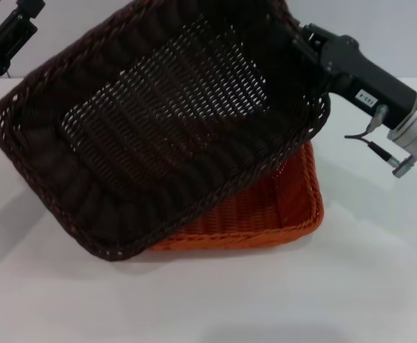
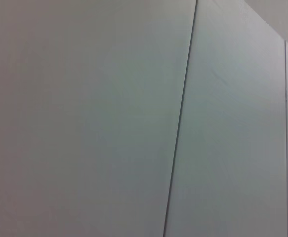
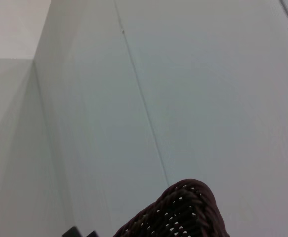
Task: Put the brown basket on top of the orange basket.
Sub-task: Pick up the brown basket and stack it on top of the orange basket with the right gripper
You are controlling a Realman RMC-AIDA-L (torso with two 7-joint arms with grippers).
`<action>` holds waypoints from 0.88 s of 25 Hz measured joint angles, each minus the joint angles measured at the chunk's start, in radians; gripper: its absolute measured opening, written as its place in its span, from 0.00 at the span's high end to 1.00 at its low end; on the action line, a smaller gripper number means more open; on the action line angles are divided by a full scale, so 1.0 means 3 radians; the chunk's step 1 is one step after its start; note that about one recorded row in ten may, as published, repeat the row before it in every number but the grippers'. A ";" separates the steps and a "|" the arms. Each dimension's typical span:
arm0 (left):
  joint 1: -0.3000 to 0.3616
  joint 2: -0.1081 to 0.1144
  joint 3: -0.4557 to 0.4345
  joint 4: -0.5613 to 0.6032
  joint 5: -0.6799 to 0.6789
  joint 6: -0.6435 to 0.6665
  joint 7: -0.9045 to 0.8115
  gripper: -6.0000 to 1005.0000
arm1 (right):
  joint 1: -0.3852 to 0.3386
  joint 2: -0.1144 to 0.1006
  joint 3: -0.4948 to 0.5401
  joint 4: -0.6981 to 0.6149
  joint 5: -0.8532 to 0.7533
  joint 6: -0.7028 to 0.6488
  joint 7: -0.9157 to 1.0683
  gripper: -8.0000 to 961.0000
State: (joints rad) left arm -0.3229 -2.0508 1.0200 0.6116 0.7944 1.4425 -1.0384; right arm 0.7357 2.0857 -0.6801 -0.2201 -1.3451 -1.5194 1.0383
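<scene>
the right gripper is seen in the head view at the far right corner of the brown basket. it meets the braided rim there, and its fingers are closed on the rim. the right arm reaches in from the right side, with a small blue ring light on its silver part.

the brown basket is held up and tilted, with its open inside turned toward the camera. it is seen over the orange basket and hides most of it. only the near right part of the orange basket is seen, flat on the white table.

in the right wrist view, one corner of the brown basket is seen against a pale wall.

the left gripper is seen at the far left, apart from both baskets. its fingers cannot be made out.
</scene>
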 joint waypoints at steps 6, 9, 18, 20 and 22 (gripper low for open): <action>-0.0012 0.0000 0.0001 0.0000 0.0001 0.0003 0.0000 0.18 | -0.0027 0.0005 -0.0039 0.0043 0.0004 -0.0027 -0.0014 0.80; -0.0013 0.0000 0.0005 0.0001 0.0001 0.0007 0.0000 0.18 | -0.0051 0.0006 -0.0040 0.0051 0.0004 -0.0034 -0.0017 0.80; -0.0013 0.0002 0.0015 0.0002 0.0001 0.0008 -0.0003 0.18 | -0.0184 0.0012 -0.0039 0.0119 0.0005 -0.0183 -0.0240 0.80; -0.0013 0.0004 0.0013 0.0002 0.0002 0.0008 -0.0004 0.18 | -0.0217 0.0012 -0.0039 0.0143 0.0005 -0.0206 -0.0309 0.80; -0.0013 0.0005 0.0013 0.0002 0.0003 0.0007 -0.0004 0.18 | -0.0230 0.0012 -0.0036 0.0157 0.0005 -0.0221 -0.0337 0.80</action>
State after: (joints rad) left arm -0.3268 -2.0493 1.0240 0.6121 0.7954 1.4446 -1.0396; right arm 0.6666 2.0894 -0.6910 -0.1729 -1.3437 -1.5857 0.9373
